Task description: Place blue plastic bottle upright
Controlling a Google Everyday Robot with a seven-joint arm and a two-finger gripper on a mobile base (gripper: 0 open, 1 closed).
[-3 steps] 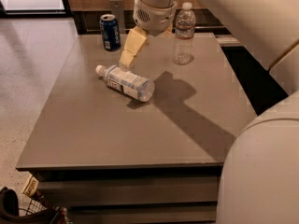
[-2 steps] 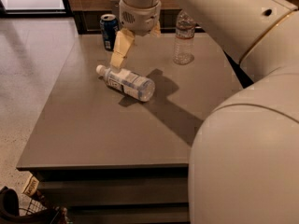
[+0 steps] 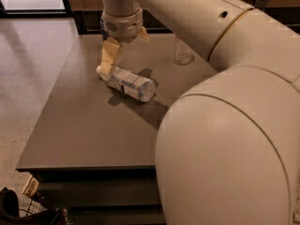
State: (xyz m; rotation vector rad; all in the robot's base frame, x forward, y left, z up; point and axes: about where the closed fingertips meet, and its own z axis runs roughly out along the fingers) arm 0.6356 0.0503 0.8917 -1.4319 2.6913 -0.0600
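Note:
The blue plastic bottle [image 3: 130,83] lies on its side on the grey table [image 3: 89,135], left of centre. Its white cap end points left and back, its base points right and forward. My gripper [image 3: 123,55] hangs from the cream arm just above and behind the bottle's cap end. The jaws are open and hold nothing. One yellowish finger [image 3: 109,56] reaches down to the cap and hides part of it. The other finger [image 3: 143,34] shows only as a short piece by the wrist.
The lower part of a taller clear bottle [image 3: 182,54] stands upright at the back right of the table. My arm's large cream body [image 3: 225,144] blocks the right side of the view. The table's left edge drops to a light floor [image 3: 28,78].
My gripper has moved left and down, from beside the upright clear bottle to the lying bottle's cap end. The arm now fills more of the view. The bottle has not moved.

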